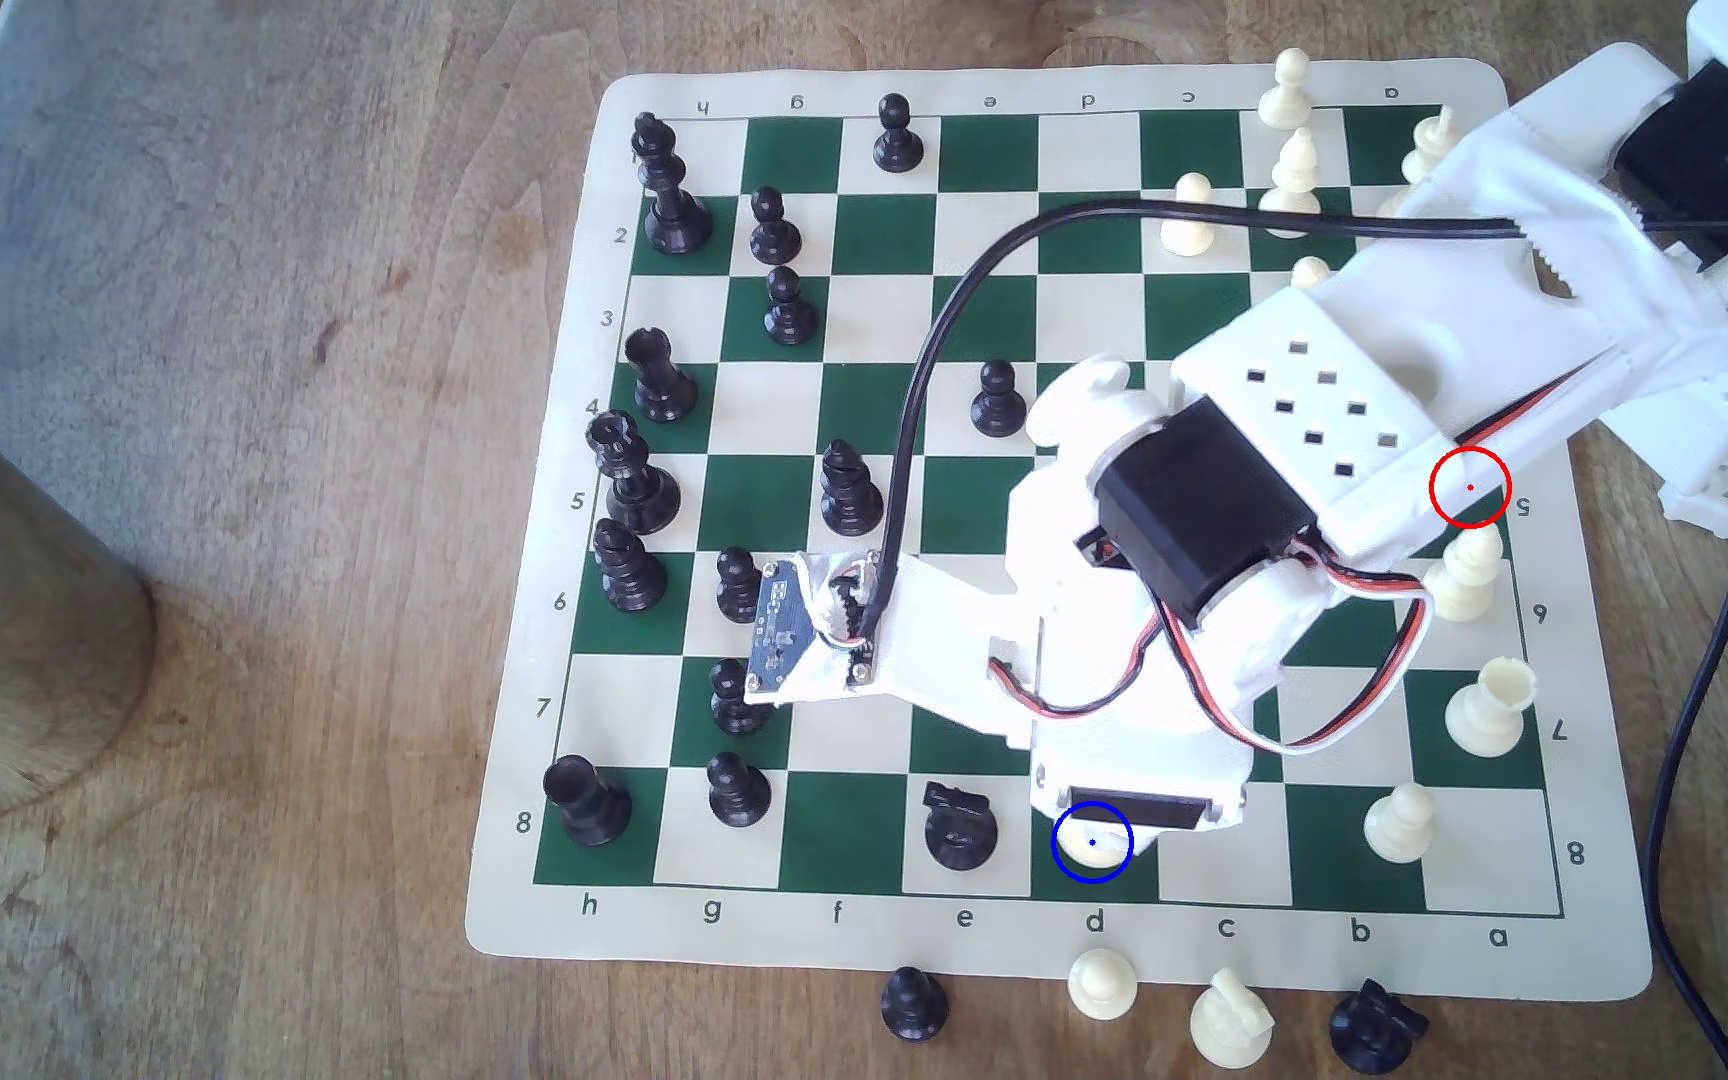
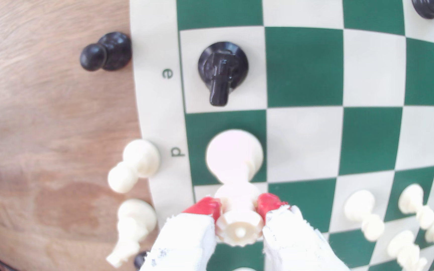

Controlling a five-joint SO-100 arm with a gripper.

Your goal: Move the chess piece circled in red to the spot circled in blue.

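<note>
A tall cream-white plastic queen with a notched crown (image 2: 237, 198) stands upright on the dark green square marked by a thin blue ring (image 1: 1092, 842) (file d, at the edge row of the green-and-cream board mat (image 1: 569, 914)). The white arm's gripper (image 2: 239, 207) is clamped on the queen, its red fingertips (image 2: 206, 207) pressing both sides just under the crown. A black plastic knight (image 2: 222, 70) stands on the neighbouring cream square
</note>
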